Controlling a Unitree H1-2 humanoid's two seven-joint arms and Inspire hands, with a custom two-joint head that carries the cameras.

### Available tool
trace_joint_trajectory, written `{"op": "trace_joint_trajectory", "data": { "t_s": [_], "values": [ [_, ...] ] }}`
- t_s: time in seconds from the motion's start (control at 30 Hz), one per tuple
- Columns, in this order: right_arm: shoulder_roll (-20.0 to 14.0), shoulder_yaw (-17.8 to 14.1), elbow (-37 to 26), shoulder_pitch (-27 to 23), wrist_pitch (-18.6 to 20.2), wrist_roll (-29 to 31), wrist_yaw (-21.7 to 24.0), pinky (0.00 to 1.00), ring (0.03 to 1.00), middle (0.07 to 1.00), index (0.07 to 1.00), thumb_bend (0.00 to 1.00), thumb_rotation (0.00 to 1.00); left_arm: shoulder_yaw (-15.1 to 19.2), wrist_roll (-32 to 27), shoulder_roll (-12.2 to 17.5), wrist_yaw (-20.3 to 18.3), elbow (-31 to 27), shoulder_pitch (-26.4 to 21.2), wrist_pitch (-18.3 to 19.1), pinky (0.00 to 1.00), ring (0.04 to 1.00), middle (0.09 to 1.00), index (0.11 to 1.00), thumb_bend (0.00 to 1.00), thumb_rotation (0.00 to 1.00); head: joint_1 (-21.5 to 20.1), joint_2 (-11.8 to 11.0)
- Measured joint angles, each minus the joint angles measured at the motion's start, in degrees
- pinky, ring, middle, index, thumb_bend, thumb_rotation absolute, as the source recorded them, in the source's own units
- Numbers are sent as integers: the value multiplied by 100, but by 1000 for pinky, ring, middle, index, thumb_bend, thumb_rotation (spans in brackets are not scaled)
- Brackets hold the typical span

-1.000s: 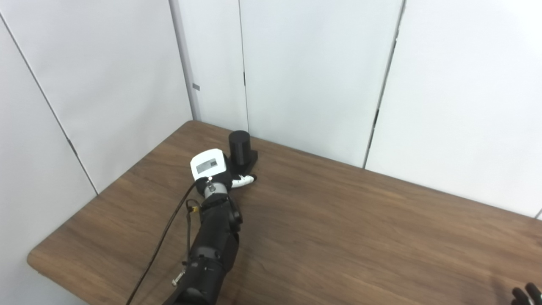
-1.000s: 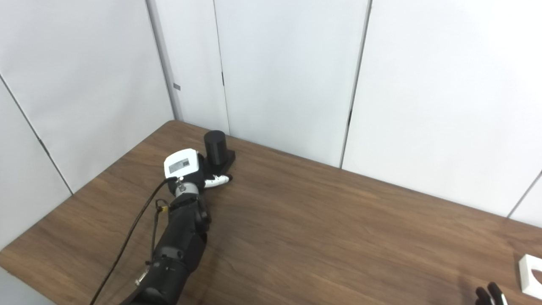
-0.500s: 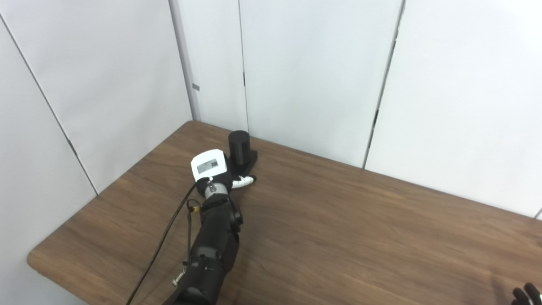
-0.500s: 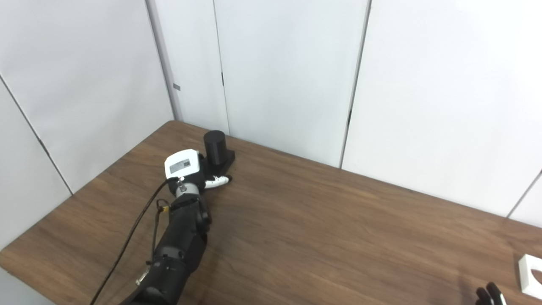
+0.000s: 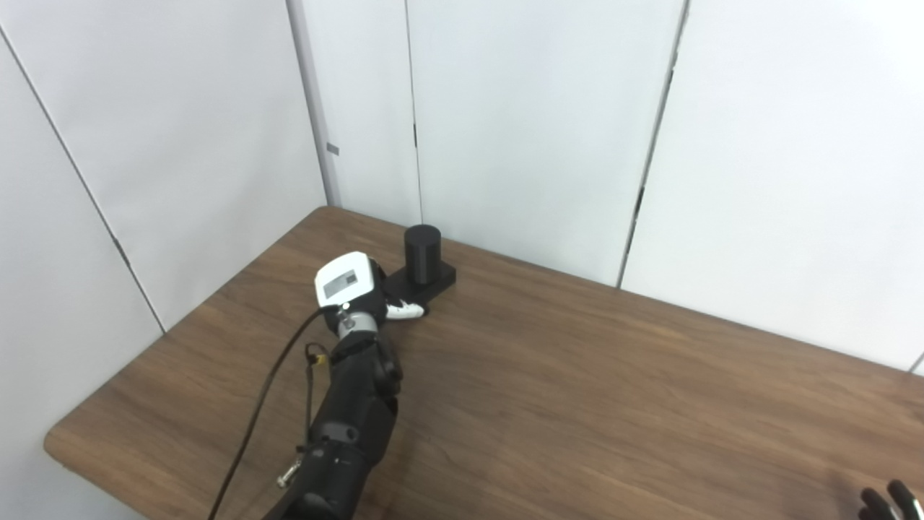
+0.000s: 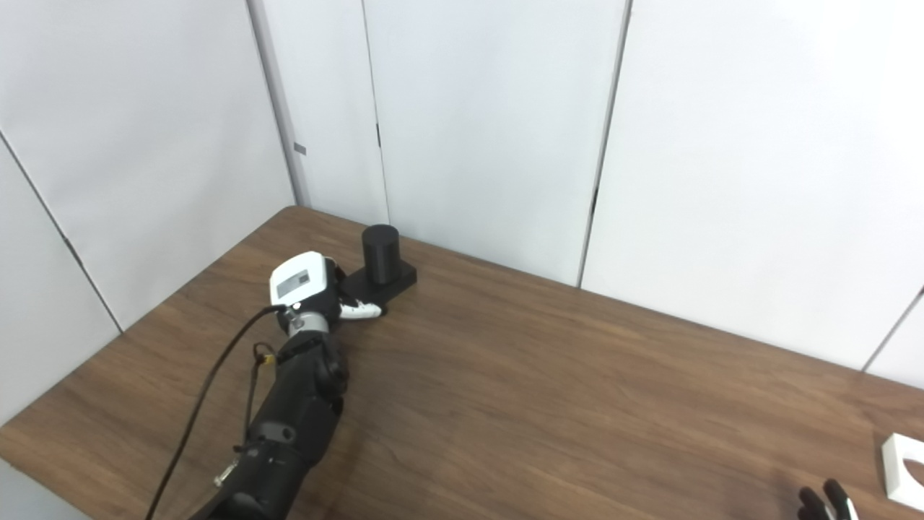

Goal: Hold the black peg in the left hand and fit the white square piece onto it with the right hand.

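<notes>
Black peg point(image 6: 380, 252): upright near table's point(image 6: 548, 404) far-left corner, base gripped by left hand point(image 6: 317, 289), apparently to steady it. White square piece point(image 6: 902, 471): right edge. Right hand point(image 6: 824, 503): barely visible, grip undeterminable.

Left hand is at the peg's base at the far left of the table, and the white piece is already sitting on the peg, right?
Not quite. The left hand is at the base of the peg, but nothing sits on the peg. The right eye view shows the white piece lying on the table at its right edge, near the right hand.
</notes>
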Motion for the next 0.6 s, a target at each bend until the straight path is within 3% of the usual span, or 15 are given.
{"op": "trace_joint_trajectory", "data": {
  "t_s": [0.17, 0.37, 0.47, 0.6],
  "values": [
    [0, 3, -15, 0, 30, 23, 0, 937, 987, 959, 1000, 632, 1000, -343, -480, 164, 270, -100, 117, 36, 468, 596, 593, 480, 517, 39, -26, 9],
    [-4, 4, -19, 4, 44, 95, 5, 939, 986, 959, 1000, 636, 1000, -589, -689, 259, 150, -429, 313, 68, 415, 564, 575, 484, 516, 46, -88, 26],
    [-6, 19, -29, 7, 42, 40, 4, 889, 963, 944, 995, 625, 1000, -655, -1002, 284, 38, -780, 485, 50, 558, 683, 668, 485, 515, 43, -167, 53],
    [-2, 30, -70, 21, 93, 12, 4, 938, 982, 956, 999, 632, 1000, -809, -1618, 466, -230, -1284, 842, -263, 609, 739, 722, 487, 512, 45, -316, 114]
  ]
}}
